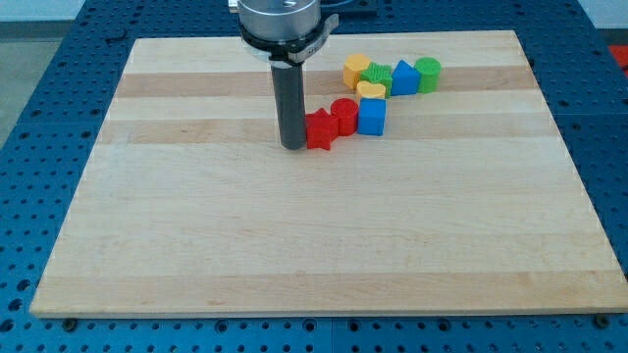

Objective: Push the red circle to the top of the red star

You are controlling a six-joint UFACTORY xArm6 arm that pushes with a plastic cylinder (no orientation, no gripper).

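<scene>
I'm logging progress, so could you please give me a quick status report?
My tip down at the red star's left side. Red circle touching the star's upper right, not yet on top. Blue cube crowds the circle's right.

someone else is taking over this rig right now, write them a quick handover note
My tip: down on the board, right against the view's left side of the red star.
Red star: left end of a tight row; the red circle sits at its right, slightly toward the view's top, with a blue cube on the circle's right.
Other blocks: a yellow block, green block, blue block, green cylinder and a small yellow block cluster just above that row.
Done: nothing yet; the circle is beside the star, not above it.
Left: move my tip round to the circle and push it to the star's top side, probably without disturbing the cluster.
</scene>
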